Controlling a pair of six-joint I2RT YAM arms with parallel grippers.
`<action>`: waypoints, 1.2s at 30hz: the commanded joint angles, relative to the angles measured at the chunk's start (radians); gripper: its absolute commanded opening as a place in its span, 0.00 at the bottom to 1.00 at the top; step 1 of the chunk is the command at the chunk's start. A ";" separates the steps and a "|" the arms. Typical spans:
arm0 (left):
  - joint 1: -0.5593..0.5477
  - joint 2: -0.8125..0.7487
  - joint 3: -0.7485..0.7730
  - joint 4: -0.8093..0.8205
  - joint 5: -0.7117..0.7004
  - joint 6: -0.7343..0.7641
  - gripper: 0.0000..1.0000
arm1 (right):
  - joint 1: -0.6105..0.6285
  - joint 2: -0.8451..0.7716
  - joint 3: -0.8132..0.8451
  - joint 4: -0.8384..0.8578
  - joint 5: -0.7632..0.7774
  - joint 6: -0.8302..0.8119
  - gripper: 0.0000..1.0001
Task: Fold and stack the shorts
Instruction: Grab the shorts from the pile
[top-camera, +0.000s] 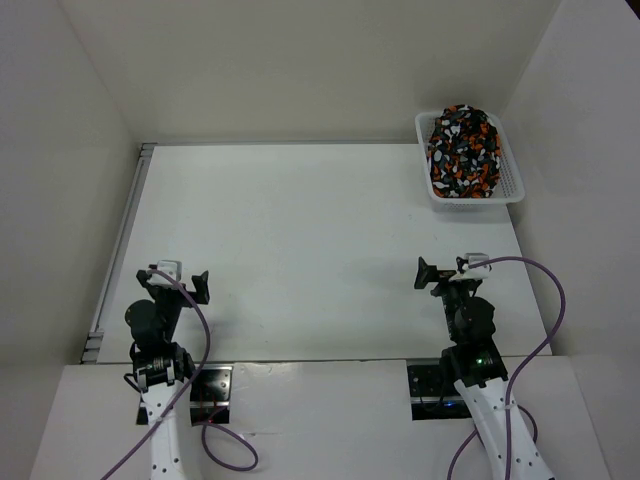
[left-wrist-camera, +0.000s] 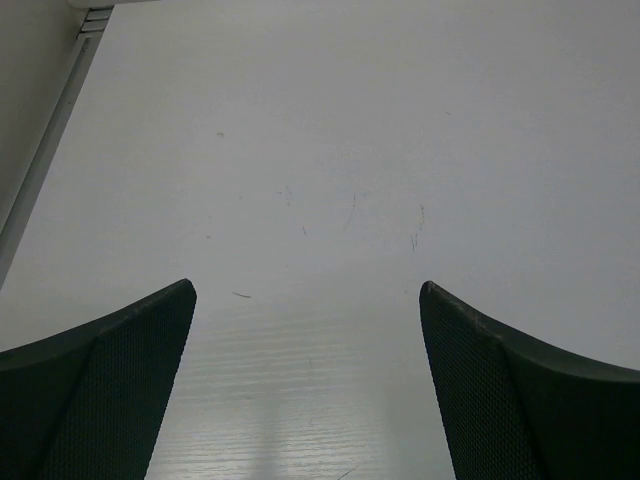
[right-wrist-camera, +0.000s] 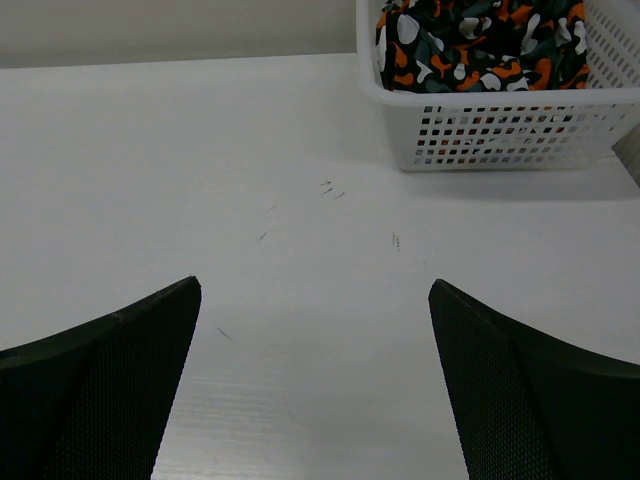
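The shorts (top-camera: 464, 152), orange, black, grey and white camouflage print, lie bunched in a white mesh basket (top-camera: 513, 177) at the far right of the table. They also show in the right wrist view (right-wrist-camera: 480, 40), at the top right, inside the basket (right-wrist-camera: 500, 130). My left gripper (top-camera: 176, 279) is open and empty near the table's front left; in its wrist view (left-wrist-camera: 308, 290) only bare table lies between the fingers. My right gripper (top-camera: 445, 272) is open and empty near the front right, well short of the basket; its wrist view (right-wrist-camera: 314, 285) shows bare table between the fingers.
White walls close in the table at the back and both sides. A metal rail (top-camera: 118, 245) runs along the table's left edge, also in the left wrist view (left-wrist-camera: 45, 160). The white tabletop (top-camera: 300, 240) spreads between the arms and the basket.
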 joint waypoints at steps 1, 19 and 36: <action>0.000 -0.046 -0.028 0.023 0.021 0.003 0.99 | -0.008 -0.009 -0.038 0.014 0.000 -0.008 1.00; -0.086 0.044 0.016 0.219 0.744 0.003 0.99 | 0.003 0.198 0.047 0.279 -0.776 -1.690 0.99; -0.330 1.649 1.345 -0.482 -0.044 0.003 0.99 | -0.344 2.222 2.135 -0.416 -0.274 -0.151 0.88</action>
